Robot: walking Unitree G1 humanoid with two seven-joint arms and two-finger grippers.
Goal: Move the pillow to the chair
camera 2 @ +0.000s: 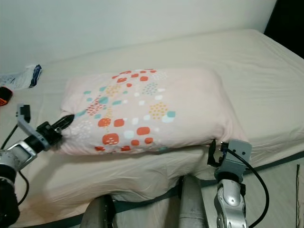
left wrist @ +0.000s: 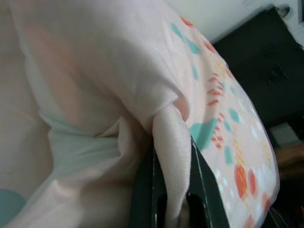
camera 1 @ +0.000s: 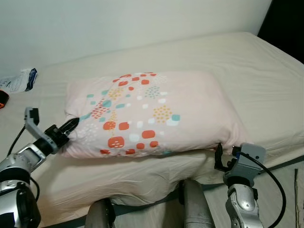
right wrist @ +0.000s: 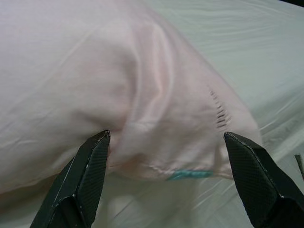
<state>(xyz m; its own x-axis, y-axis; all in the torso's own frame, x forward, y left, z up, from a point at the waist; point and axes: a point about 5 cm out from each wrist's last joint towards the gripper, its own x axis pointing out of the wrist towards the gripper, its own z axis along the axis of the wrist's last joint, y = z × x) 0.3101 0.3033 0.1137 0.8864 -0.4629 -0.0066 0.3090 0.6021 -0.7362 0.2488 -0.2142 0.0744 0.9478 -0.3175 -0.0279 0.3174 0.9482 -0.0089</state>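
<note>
A pale pink pillow [camera 1: 152, 111] printed with orange, teal and white patches lies across the cream bed [camera 1: 228, 57]. My left gripper [camera 1: 71, 126] is at the pillow's left corner, shut on a fold of the pillowcase [left wrist: 172, 142] pinched between its black fingers. My right gripper [right wrist: 166, 156] stands open at the pillow's right front corner [camera 1: 228, 140], one finger on each side of that corner and apart from the fabric. That corner shows a teal trim strip [right wrist: 190, 174].
A white and blue packet [camera 1: 21, 80] and a red-orange object [camera 1: 2, 99] lie at the bed's far left. A white wall runs behind the bed, with a dark panel [camera 1: 285, 23] at the far right. The bed's front edge [camera 1: 142, 190] is in front of my legs.
</note>
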